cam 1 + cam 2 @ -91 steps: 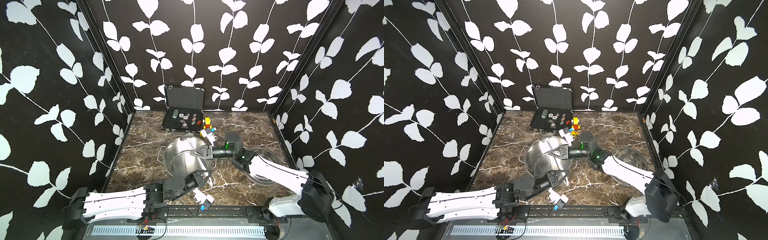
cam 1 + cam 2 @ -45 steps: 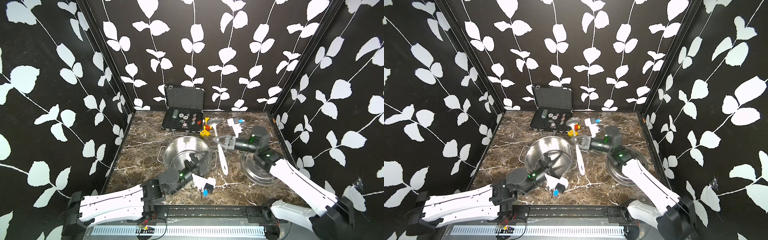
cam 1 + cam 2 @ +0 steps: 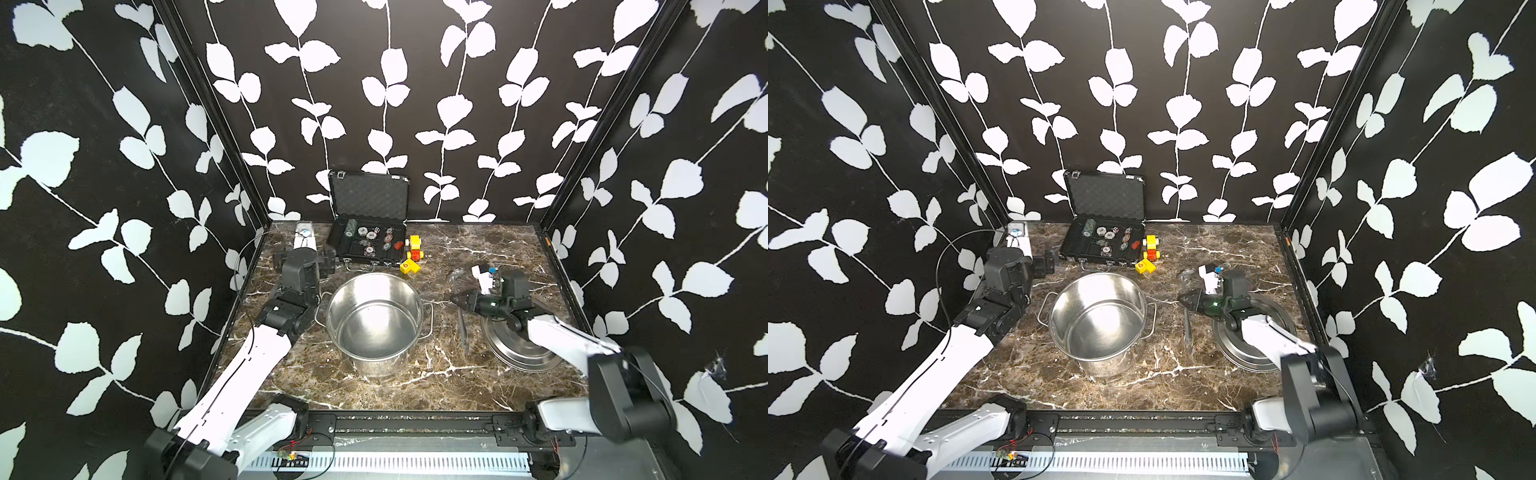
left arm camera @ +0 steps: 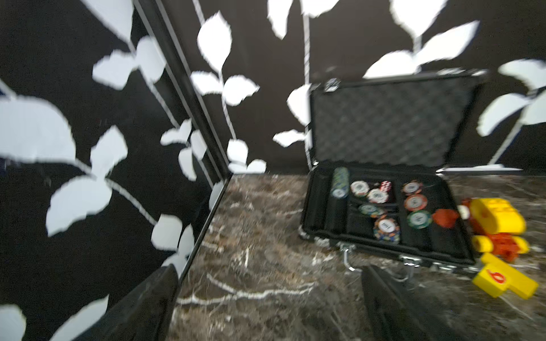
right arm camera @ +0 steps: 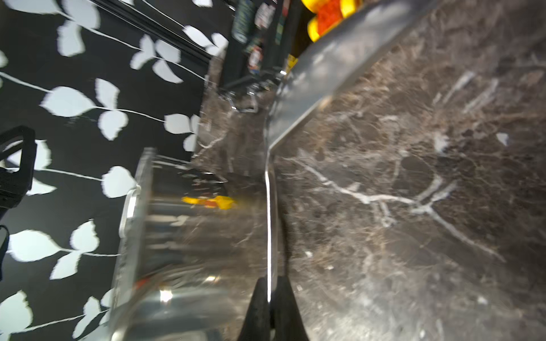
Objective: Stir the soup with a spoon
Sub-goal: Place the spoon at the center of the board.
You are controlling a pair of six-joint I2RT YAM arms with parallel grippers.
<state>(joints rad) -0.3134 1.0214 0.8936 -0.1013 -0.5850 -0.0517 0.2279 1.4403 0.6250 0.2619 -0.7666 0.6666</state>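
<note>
Your left gripper [image 4: 269,274] stands wide open, its arm stretched toward the far left corner. Your right gripper [image 3: 457,300] is pinched tight, held low and pointing inward.

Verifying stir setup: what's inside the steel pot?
Only bare steel shows inside the steel pot in both top views. The spoon is outside, in the right gripper. The pot's near inner wall is hidden; clear liquid can't be ruled out.

High stereo overviews; close wrist views
</note>
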